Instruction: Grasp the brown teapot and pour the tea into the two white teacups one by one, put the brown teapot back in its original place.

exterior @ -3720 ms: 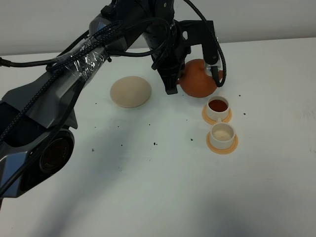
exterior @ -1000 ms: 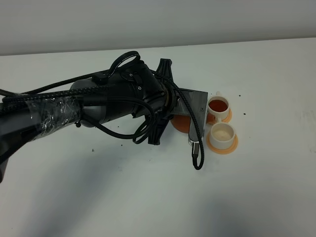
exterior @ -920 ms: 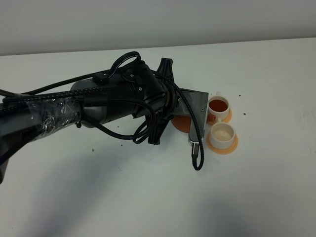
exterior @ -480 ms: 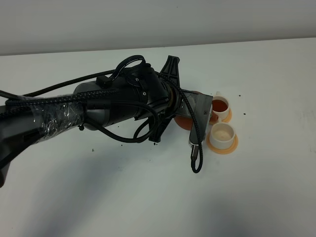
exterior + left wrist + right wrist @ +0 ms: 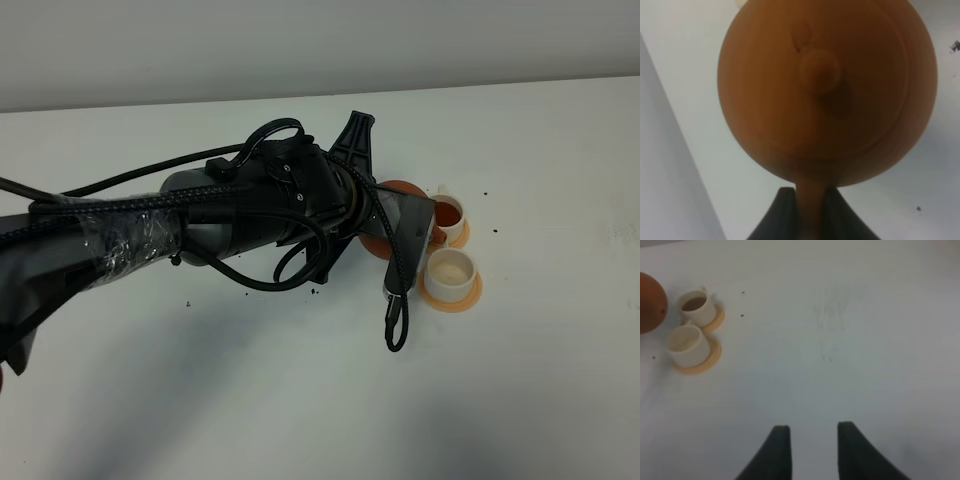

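Observation:
The brown teapot (image 5: 825, 90) fills the left wrist view, lid knob facing the camera. My left gripper (image 5: 808, 200) is shut on its loop handle. From above, my left arm (image 5: 260, 205) covers most of the teapot (image 5: 398, 188), which hangs just left of the two white teacups. The far teacup (image 5: 446, 214) holds reddish-brown tea. The near teacup (image 5: 451, 271) looks pale inside. Both stand on orange coasters. The right wrist view shows the cups (image 5: 695, 306) (image 5: 686, 342) and my right gripper (image 5: 810, 432), open and empty over bare table. The cream saucer is hidden.
A black cable loop (image 5: 396, 320) hangs from my left wrist close to the near cup. Small dark specks dot the white table (image 5: 520, 380). A grey wall runs along the table's far edge.
My left arm has swung forward from behind the cups, hiding the saucer. In the last second it shifted the teapot slightly farther back and right, toward the far cup.

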